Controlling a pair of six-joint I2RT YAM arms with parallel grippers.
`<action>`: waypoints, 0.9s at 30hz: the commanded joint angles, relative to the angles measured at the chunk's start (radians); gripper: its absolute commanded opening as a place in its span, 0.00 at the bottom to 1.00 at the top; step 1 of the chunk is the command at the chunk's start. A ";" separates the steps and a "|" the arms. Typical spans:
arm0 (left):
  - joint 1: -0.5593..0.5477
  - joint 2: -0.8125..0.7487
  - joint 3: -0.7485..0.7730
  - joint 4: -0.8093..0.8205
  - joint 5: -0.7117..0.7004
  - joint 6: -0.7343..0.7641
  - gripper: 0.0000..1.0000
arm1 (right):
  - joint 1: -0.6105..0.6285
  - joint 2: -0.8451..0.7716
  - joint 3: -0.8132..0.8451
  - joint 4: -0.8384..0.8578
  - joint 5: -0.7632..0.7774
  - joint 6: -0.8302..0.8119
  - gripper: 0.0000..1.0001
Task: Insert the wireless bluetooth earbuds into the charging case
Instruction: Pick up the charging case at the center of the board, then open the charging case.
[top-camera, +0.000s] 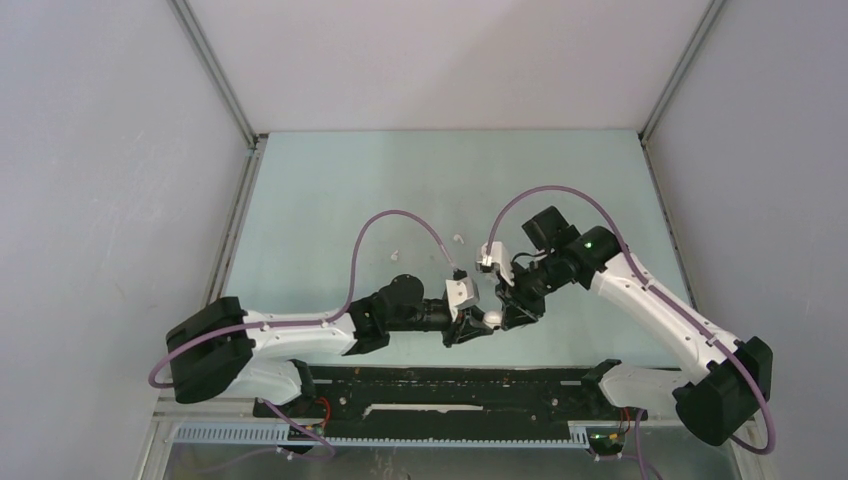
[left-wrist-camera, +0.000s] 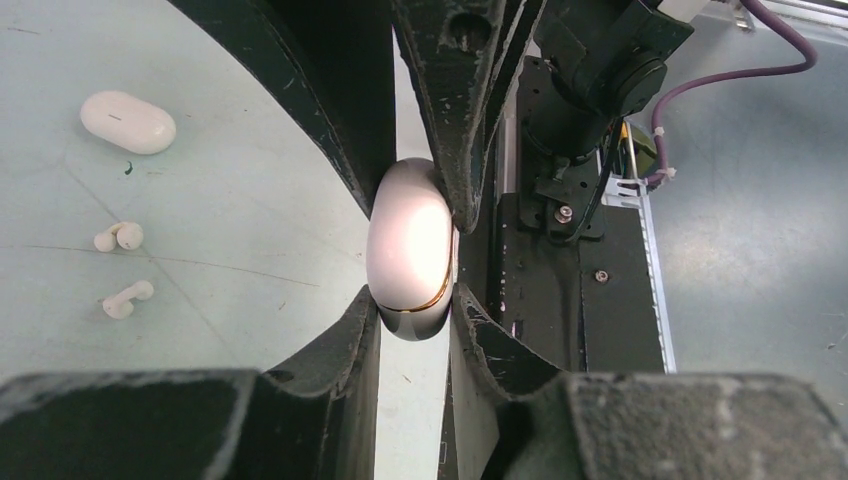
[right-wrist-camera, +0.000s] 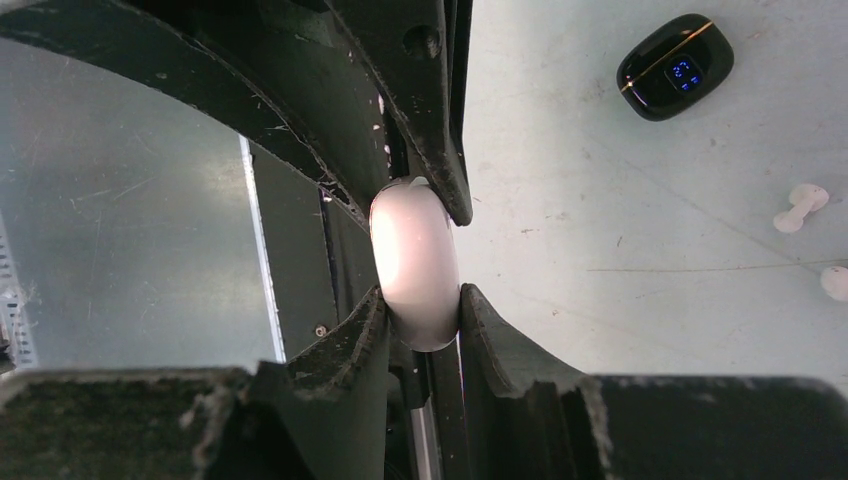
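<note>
**Item under task.** The white charging case (left-wrist-camera: 408, 240) is off the surface (left-wrist-camera: 250, 200), held edge-on in the air between the two arms. Its gold seam (left-wrist-camera: 440, 295) reads as a thin unbroken line, so I judge the lid to be closed. No earbud is in it or at it.

**Grip.** The left gripper (left-wrist-camera: 413, 300) is clamped narrow on the lower part of the case, one finger on each broad face. The right gripper (right-wrist-camera: 420, 298) comes in from the opposite side with its jaws pressed on the same case, somewhat wider set. Both grippers hold the one case, fingertips almost meeting.

**Remaining parts.** Two white earbuds (left-wrist-camera: 118, 237), short-stemmed, lie loose on the surface, well apart from the left gripper and off to its side. A second white case (left-wrist-camera: 128, 122) lies closed, farther out beyond them. A black case (right-wrist-camera: 675, 66) with a lit blue display rests on the surface well clear of the right gripper, on its far side.

**Step in hand (judgement).** This is preparation of the case: a two-handed hold, either a handover or the start of prising the lid. Insertion has not begun.

**Next move calls for (judgement).** One gripper should keep the base steady while the other works at the seam to lift the lid. The shell is smooth and rounded, so it may slip or twist under uneven pressure. Once it is open, a gripper must be freed to fetch an earbud.
</note>
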 joint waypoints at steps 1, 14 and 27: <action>-0.044 0.001 0.000 0.089 0.054 0.043 0.00 | -0.036 -0.003 0.040 0.103 0.002 0.044 0.28; -0.046 0.002 -0.007 0.103 0.045 0.034 0.00 | -0.076 0.002 0.064 0.083 -0.032 0.052 0.44; -0.049 -0.003 -0.003 0.091 0.035 0.038 0.00 | -0.124 -0.008 0.078 0.070 -0.082 0.055 0.47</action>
